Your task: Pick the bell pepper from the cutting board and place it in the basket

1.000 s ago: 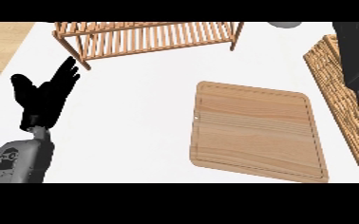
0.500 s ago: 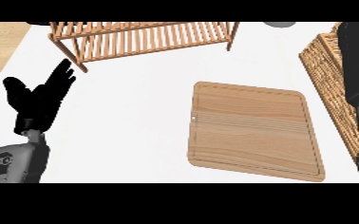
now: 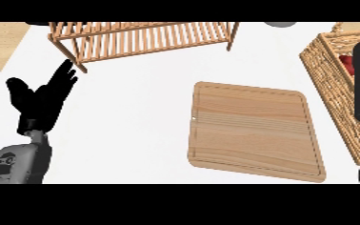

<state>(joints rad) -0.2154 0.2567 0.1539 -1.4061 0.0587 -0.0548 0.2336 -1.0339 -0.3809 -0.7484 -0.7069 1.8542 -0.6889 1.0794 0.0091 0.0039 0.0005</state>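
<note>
Left hand [image 3: 44,100] is seen at the near left edge, fingers spread and pointing up, resting, nothing held. Cutting board [image 3: 253,128] lies well to the right of that hand, flat and bare, long axis running near to far; no pepper is left on it. Further right, the basket [image 3: 330,83] is cut by the frame edge. A red patch, likely the bell pepper [image 3: 347,65], is seen inside it, just beside a dark strip at the edge, judged to be the right hand [image 3: 355,59]; finger state cannot be told. The pepper is far nearer that hand. A wooden slatted rack [image 3: 141,38] stands beyond.
</note>
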